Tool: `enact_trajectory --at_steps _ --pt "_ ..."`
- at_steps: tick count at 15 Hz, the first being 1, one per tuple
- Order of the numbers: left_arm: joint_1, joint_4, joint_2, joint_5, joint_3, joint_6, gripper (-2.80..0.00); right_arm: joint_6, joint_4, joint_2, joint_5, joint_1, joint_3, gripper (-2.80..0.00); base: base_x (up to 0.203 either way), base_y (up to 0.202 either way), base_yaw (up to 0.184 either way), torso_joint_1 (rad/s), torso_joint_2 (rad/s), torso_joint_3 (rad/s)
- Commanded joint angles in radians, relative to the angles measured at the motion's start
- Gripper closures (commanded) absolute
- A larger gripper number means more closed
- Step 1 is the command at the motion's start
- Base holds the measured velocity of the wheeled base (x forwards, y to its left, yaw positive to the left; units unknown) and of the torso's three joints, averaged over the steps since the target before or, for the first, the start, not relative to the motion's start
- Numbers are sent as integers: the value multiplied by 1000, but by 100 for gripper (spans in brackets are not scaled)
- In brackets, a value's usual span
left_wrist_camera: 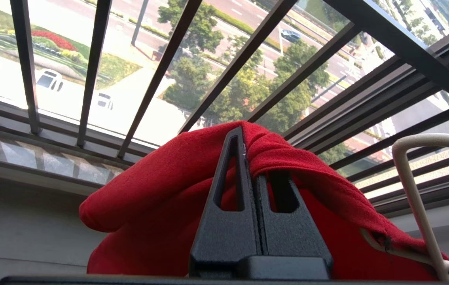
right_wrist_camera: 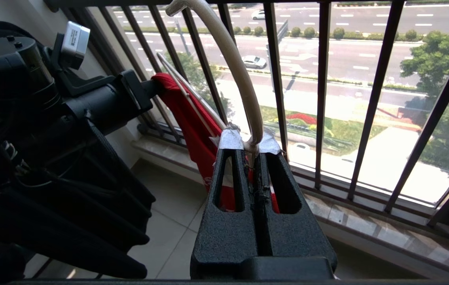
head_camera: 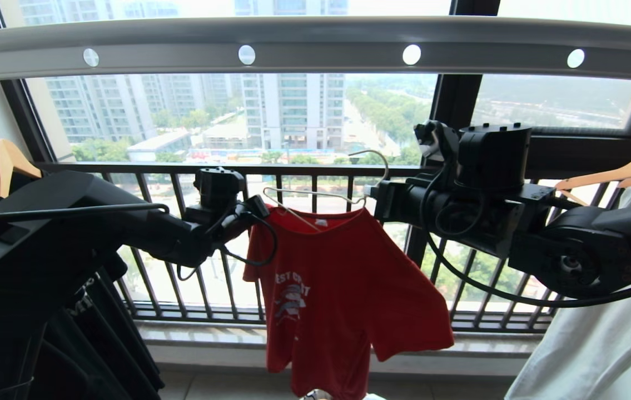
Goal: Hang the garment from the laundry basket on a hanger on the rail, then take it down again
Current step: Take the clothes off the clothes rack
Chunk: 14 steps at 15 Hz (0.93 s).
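Left claw: my left gripper (left_wrist_camera: pixel 250 158) is clamped tight on a fold of the red T-shirt (head_camera: pixel 337 289) at its shoulder, the fingers pressed together with cloth bunched over their tips.
Right claw: my right gripper (right_wrist_camera: pixel 254 158) is pinched closed on the neck of the white wire hanger (head_camera: pixel 321 197), just under the curve of its hook.
Garment: the shirt hangs in the air between my two arms, below the rail (head_camera: pixel 315 47) and in front of the barred window railing (head_camera: pixel 315 169). One sleeve droops toward the window sill.
Hanger: its hook is free of the rail, well beneath it. One wire arm shows bare above the shirt's collar, slanting toward my left claw.
Rail: it runs across the top of the head view, with round holes along it.
Neighbours: wooden hangers (head_camera: pixel 6 164) with dark and pale clothes flank me on both sides.
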Motion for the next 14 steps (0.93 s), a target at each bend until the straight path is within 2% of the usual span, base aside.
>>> enact_trajectory --at_steps 1,7,14 --pt "14 -4 -9 -1 -3 -4 0 1 -3 -1 -1 0 0 0 0 0 0 0 0 0" --pt "23 -2 20 -1 -17 -4 0 1 -2 -7 3 23 18 0 0 0 0 0 0 0" --pt "23 -1 -19 -4 -9 -4 0 0 -3 -2 3 44 31 0 0 0 0 0 0 0"
